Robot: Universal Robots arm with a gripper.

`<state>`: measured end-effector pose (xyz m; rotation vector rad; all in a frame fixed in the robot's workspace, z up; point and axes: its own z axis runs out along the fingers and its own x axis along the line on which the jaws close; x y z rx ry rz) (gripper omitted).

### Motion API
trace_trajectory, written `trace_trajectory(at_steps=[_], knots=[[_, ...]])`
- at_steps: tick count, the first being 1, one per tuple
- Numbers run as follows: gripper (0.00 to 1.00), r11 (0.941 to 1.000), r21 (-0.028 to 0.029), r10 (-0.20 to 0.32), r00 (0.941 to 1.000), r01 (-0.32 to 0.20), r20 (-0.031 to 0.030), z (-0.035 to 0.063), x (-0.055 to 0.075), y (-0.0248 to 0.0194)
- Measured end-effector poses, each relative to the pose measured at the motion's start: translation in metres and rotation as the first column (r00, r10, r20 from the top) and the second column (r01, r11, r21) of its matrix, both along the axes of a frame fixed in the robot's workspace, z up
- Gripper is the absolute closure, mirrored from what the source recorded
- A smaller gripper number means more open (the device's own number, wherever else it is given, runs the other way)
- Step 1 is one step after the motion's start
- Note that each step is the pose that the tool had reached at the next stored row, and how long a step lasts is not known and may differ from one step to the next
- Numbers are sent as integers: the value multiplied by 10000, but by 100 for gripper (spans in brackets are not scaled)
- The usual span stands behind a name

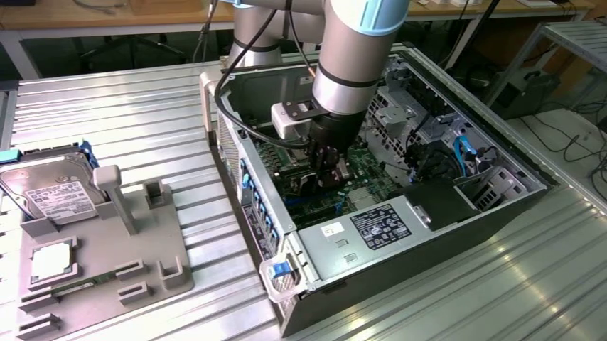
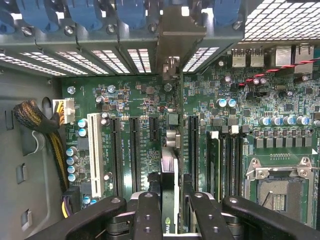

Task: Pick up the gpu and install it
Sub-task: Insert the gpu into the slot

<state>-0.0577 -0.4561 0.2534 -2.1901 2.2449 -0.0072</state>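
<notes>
Standing on edge inside the open computer case (image 1: 474, 213), the gpu (image 2: 170, 165) is pinched between the gripper (image 2: 170, 210)'s jaws, which close on either side of its thin edge. In the wrist view the card runs down the middle of the green motherboard (image 2: 240, 120), its metal bracket (image 2: 172, 35) reaching the slotted rear wall of the case beneath the blue clips (image 2: 85, 12). It sits in line with the gap between two long black expansion slots (image 2: 135, 150); whether it is seated cannot be told. A white slot (image 2: 95, 152) lies farther to one side, an empty processor socket (image 2: 280, 187) to the other.

In the exterior view the arm (image 1: 351, 64) reaches down into the case, the gripper (image 1: 328, 170) low over the board. On the exterior view's left, well apart from the case, a grey fixture tray (image 1: 156, 249) carries a hard drive (image 1: 52, 188) and a small square chip (image 1: 52, 259).
</notes>
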Motion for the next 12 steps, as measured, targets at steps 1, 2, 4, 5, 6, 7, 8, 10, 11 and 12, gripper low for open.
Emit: trace_trajectory(at_steps=[1,2,4,5,6,7,8,10,11,12], knots=[[73,10000,1,8,10000,-8,1,0,0,1],[73,10000,1,9,10000,-9,2,0,0,1],[73,10000,-1,8,10000,-8,14,3,0,1],[73,10000,-12,8,10000,-8,23,5,0,2],[73,10000,-15,9,10000,-9,31,5,0,2],[73,10000,-19,11,10000,-11,38,6,0,2],[73,10000,-20,31,10000,-31,43,6,0,3],[73,10000,-20,85,10000,-85,43,6,0,3],[73,9999,-20,101,9999,-101,43,6,0,3],[73,9999,-20,123,9999,-123,43,6,0,4]])
